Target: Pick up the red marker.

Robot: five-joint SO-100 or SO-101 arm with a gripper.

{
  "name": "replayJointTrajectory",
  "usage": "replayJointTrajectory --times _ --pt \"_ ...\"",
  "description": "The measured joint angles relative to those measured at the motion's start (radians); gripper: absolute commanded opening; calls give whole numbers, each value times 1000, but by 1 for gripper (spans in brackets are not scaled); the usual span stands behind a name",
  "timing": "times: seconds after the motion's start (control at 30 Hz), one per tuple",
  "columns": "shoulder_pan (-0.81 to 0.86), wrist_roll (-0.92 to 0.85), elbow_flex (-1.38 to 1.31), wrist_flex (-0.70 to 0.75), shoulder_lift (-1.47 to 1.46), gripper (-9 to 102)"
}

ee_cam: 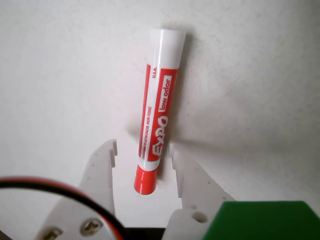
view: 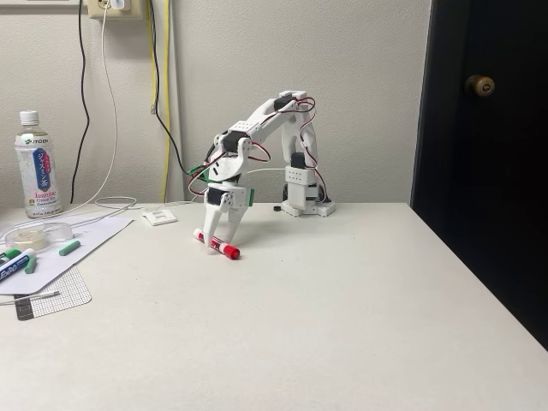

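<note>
Green plastic of the wrist (ee_cam: 255,220) and a red and black wire (ee_cam: 60,187) fill the bottom edge of the wrist view, and just beyond them the gripper (ee_cam: 142,152) stands with its two white fingers apart. Between those fingers lies the red marker (ee_cam: 157,112), flat on the white table (ee_cam: 60,75). Its red end sits inside the gap, touching neither finger as far as can be told, and its white barrel runs up and away from the wrist, leaning slightly right toward the top of the view. So the long axis runs nearly along the line of the fingers, not across the gap, and only the red end section lies between them; closing now would, I judge, pinch the marker near that end and not at its middle.

From the fixed view, the gripper (view: 219,241) has its tips at the table, straddling the marker (view: 217,244). Seen from here the marker lies on the table (view: 342,325) in front of the arm's base, slanting from upper left to lower right, with one red end poking out to the right of the fingers. A blue-labelled marker (view: 14,266) and a bottle (view: 37,164) sit well apart at the left.
</note>
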Motion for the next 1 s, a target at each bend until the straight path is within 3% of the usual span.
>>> replayJointTrajectory --times 0.57,1.0 --pt "18 -25 -21 0 -58 24" --pt "18 -25 -31 -2 -69 9"
